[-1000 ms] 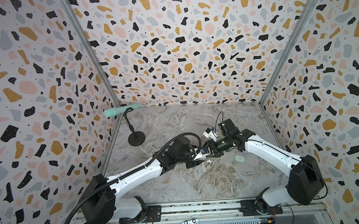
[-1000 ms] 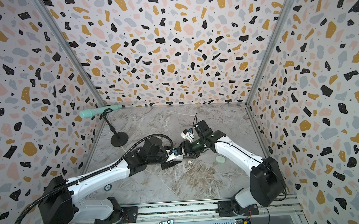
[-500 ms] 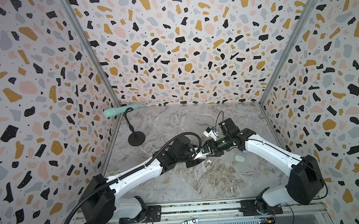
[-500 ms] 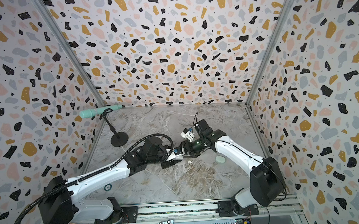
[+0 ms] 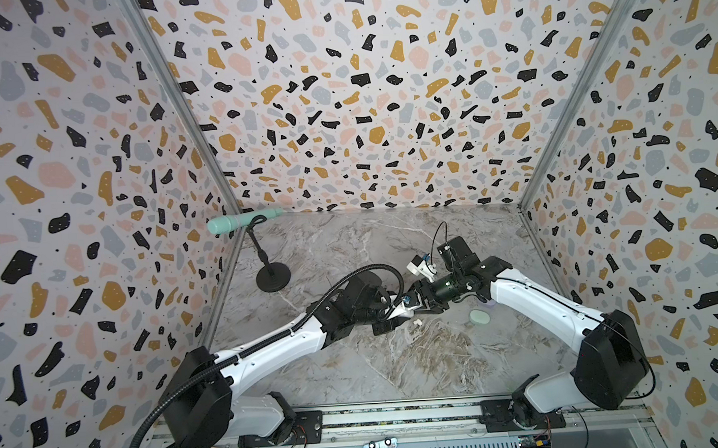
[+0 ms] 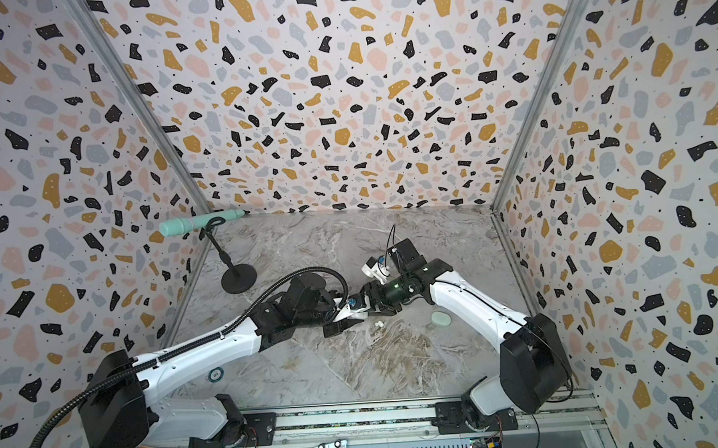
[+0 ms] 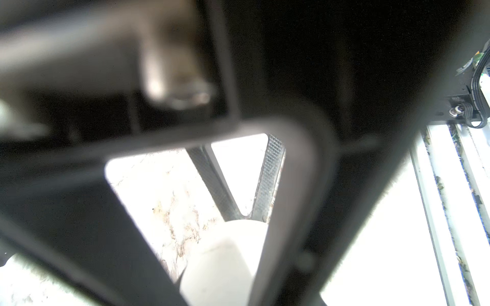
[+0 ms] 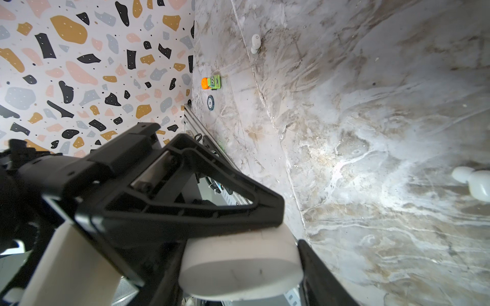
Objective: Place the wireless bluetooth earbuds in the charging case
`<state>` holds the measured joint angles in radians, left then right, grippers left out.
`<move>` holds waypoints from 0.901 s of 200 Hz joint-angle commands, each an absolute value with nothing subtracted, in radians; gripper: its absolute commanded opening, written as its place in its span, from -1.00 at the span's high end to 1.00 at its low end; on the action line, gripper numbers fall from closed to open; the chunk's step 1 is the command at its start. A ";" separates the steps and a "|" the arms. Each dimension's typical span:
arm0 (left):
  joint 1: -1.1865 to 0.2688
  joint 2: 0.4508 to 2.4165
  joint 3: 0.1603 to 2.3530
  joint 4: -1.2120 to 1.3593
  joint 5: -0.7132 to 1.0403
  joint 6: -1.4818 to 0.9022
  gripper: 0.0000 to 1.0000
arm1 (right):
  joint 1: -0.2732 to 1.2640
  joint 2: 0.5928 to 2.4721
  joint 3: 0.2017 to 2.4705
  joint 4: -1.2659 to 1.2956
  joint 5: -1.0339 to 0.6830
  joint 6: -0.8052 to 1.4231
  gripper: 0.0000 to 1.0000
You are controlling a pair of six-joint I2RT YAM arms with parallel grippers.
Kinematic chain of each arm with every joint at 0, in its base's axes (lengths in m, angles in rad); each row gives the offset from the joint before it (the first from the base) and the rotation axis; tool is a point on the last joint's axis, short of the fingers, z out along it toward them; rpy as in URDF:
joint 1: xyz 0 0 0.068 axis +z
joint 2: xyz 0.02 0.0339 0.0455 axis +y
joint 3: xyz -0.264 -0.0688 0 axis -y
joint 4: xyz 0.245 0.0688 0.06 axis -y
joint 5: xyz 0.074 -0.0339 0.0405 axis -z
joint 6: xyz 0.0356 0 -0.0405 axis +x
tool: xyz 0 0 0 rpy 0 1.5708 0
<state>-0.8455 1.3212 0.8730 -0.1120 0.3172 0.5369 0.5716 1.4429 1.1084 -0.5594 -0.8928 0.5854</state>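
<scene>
The right hand (image 8: 241, 254) gripped the hard, slick-looking case (image 8: 238, 275) by its sides; the left hand (image 5: 388, 324) was unclear. The earbud (image 5: 416, 322) looked tiny and light: pinch its body.

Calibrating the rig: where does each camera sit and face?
Top views: above the base rail, looking down at the marble table; left arm, right arm whole.
Left wrist: on the left arm, facing the table through blurred pincer fingers.
Right wrist: on the right arm, facing a toy car past a pincer finger and white charging case.
Shared by a top view and right wrist: round disc.
</scene>
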 commanded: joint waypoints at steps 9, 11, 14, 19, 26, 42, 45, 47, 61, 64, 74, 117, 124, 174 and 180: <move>-0.858 1.345 0.894 -0.168 0.331 0.531 0.55 | 0.569 1.428 1.165 -0.521 -0.902 0.607 0.06; -0.859 1.346 0.894 -0.167 0.330 0.530 0.57 | 0.568 1.427 1.164 -0.520 -0.903 0.609 0.05; -0.858 1.346 0.894 -0.168 0.331 0.529 0.59 | 0.569 1.427 1.163 -0.518 -0.902 0.610 0.03; -0.859 1.346 0.894 -0.169 0.331 0.526 0.61 | 0.568 1.424 1.160 -0.517 -0.902 0.612 0.01; -0.859 1.344 0.894 -0.166 0.330 0.522 0.65 | 0.569 1.423 1.157 -0.515 -0.902 0.612 -0.02; -0.858 1.344 0.894 -0.165 0.331 0.514 0.74 | 0.569 1.415 1.155 -0.514 -0.901 0.614 -0.11; -0.859 1.344 0.894 -0.164 0.330 0.512 0.74 | 0.568 1.415 1.153 -0.513 -0.899 0.615 -0.13; -0.859 1.344 0.895 -0.164 0.328 0.510 0.75 | 0.569 1.414 1.152 -0.513 -0.899 0.615 -0.14; -0.859 1.342 0.897 -0.164 0.323 0.505 0.80 | 0.568 1.410 1.151 -0.513 -0.898 0.617 -0.20; -0.858 1.342 0.897 -0.164 0.322 0.504 0.80 | 0.569 1.408 1.150 -0.513 -0.897 0.617 -0.21; -0.858 1.342 0.899 -0.164 0.320 0.499 0.82 | 0.567 1.404 1.147 -0.513 -0.896 0.617 -0.24; -0.859 1.333 0.894 -0.152 0.322 0.483 0.86 | 0.566 1.384 1.136 -0.500 -0.895 0.630 -0.38; -0.858 1.330 0.894 -0.149 0.322 0.483 0.86 | 0.566 1.381 1.137 -0.500 -0.894 0.631 -0.39; -0.859 1.322 0.887 -0.148 0.326 0.474 0.87 | 0.552 1.365 1.132 -0.506 -0.888 0.629 -0.49; -0.857 1.320 0.885 -0.149 0.328 0.473 0.87 | 0.551 1.362 1.129 -0.506 -0.887 0.629 -0.50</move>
<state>-0.8474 1.3224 0.8799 -0.1013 0.3317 0.4782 0.5568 1.4246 1.1099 -0.5457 -0.8673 0.6117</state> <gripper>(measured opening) 0.436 0.742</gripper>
